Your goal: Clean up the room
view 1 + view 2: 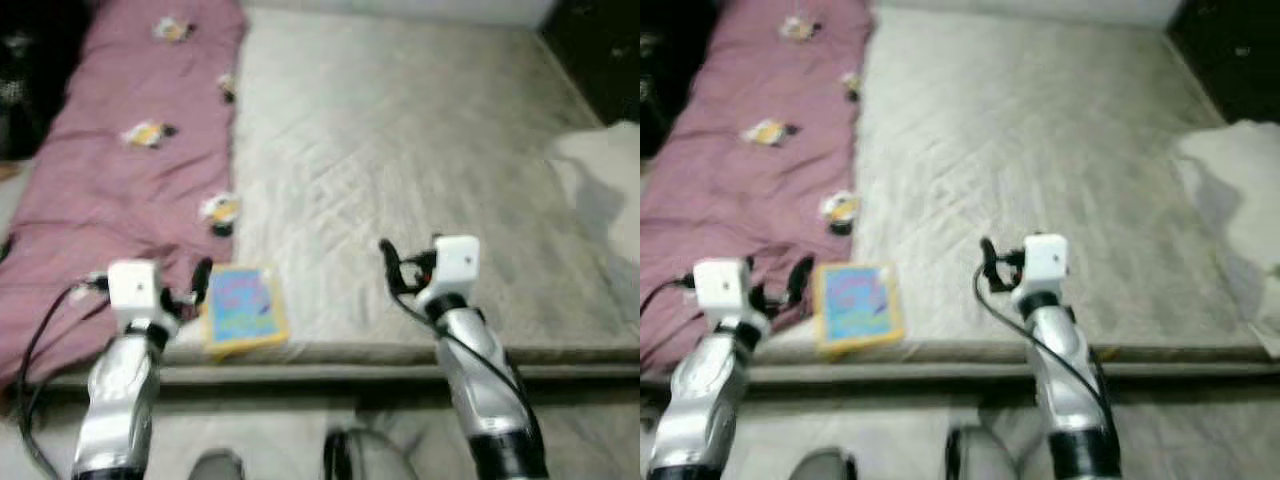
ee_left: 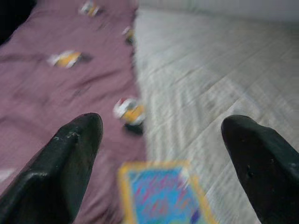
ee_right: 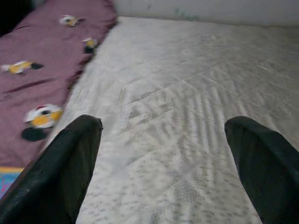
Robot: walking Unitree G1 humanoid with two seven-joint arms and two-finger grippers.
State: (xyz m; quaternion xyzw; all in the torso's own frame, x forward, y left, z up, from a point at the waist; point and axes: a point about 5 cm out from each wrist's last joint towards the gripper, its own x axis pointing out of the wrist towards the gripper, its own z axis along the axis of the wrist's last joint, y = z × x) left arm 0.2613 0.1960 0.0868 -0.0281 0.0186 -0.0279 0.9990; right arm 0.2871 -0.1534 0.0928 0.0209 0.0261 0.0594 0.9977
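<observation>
A blue book with a yellow border (image 1: pixel 242 305) lies flat at the near edge of a grey quilted mattress (image 1: pixel 400 150), right beside a mauve blanket (image 1: pixel 120 190). My left gripper (image 1: pixel 196 285) hovers just left of the book with its fingers wide open and nothing between them. In the left wrist view the book (image 2: pixel 163 196) sits low between the two black fingers (image 2: pixel 70 154). My right gripper (image 1: pixel 402 262) is open too, empty, above the mattress's near edge to the right of the book. The right wrist view looks along the bare mattress (image 3: pixel 177 93).
The mauve blanket, printed with small yellow-and-white figures (image 1: pixel 220 210), covers the bed's left side. A pale cloth or pillow (image 1: pixel 600 170) lies at the right edge. The bed's front rail (image 1: pixel 350 372) runs across below the grippers, with floor nearer me.
</observation>
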